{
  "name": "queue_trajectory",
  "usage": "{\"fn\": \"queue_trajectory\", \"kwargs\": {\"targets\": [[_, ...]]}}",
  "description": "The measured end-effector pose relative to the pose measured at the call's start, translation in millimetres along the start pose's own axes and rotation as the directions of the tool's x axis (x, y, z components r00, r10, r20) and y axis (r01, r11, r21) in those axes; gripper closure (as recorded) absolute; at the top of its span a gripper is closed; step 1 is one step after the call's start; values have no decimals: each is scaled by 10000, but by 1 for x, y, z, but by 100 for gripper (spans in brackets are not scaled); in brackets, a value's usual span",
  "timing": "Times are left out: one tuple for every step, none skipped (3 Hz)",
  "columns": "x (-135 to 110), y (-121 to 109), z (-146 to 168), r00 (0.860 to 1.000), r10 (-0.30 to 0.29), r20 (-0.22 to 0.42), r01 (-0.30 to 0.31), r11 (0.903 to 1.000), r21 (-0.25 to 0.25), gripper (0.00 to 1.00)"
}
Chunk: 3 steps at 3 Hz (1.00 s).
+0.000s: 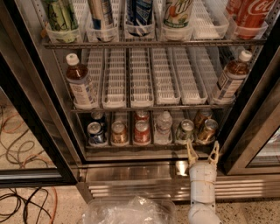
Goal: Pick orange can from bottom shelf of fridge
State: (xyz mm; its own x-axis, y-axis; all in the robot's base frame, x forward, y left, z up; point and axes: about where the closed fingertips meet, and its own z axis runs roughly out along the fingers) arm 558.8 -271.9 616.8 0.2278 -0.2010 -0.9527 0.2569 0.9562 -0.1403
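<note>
Camera view, looking down into the fridge (30,118): black door frames, glass panels, and a brushed stainless base with a horizontal grille.

Racks are dark wire and carry white slotted plastic lane trays (142,78), long, narrow and ribbed.
- Top rack: tall bottles in clear cups, with a red cola bottle (251,13) at the far right.
- Middle rack: lanes mostly bare, with one brown tea bottle (82,85) at the left end and another (232,78) at the right end. Both have white caps.

The bottom shelf (148,147) holds a front row of short containers. From left to right:
- a blue can (95,133)
- a copper-toned can (119,132)
- a red can (141,131)
- a small clear bottle (164,127)
- a greenish can (186,130)
- the orange can (207,130) in the rightmost lane

The orange can is short, with a glossy orange-gold metallic wall and a silver lid. It appears tilted. A similar can stands right behind it.

The gripper (202,153) is on a white segmented arm in front of the steel base. Its two pale tapered fingers (191,153) point up and are spread with a clear gap between them. The tips sit just below the shelf's front edge, near the orange can but not touching it. The can lies just above the gap, slightly toward the right finger.

The floor is speckled. Orange and black cables (22,205) lie at the left, and crinkled clear plastic (127,210) lies at the bottom centre.
</note>
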Motion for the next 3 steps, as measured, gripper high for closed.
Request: {"fn": "queue_trajectory", "kwargs": {"targets": [[1, 0, 10, 10000, 32, 76, -34, 9999, 166, 41], [3, -3, 18, 9999, 157, 39, -159, 9983, 562, 39], [8, -11, 17, 9995, 269, -150, -253, 9947, 1000, 33]]}}
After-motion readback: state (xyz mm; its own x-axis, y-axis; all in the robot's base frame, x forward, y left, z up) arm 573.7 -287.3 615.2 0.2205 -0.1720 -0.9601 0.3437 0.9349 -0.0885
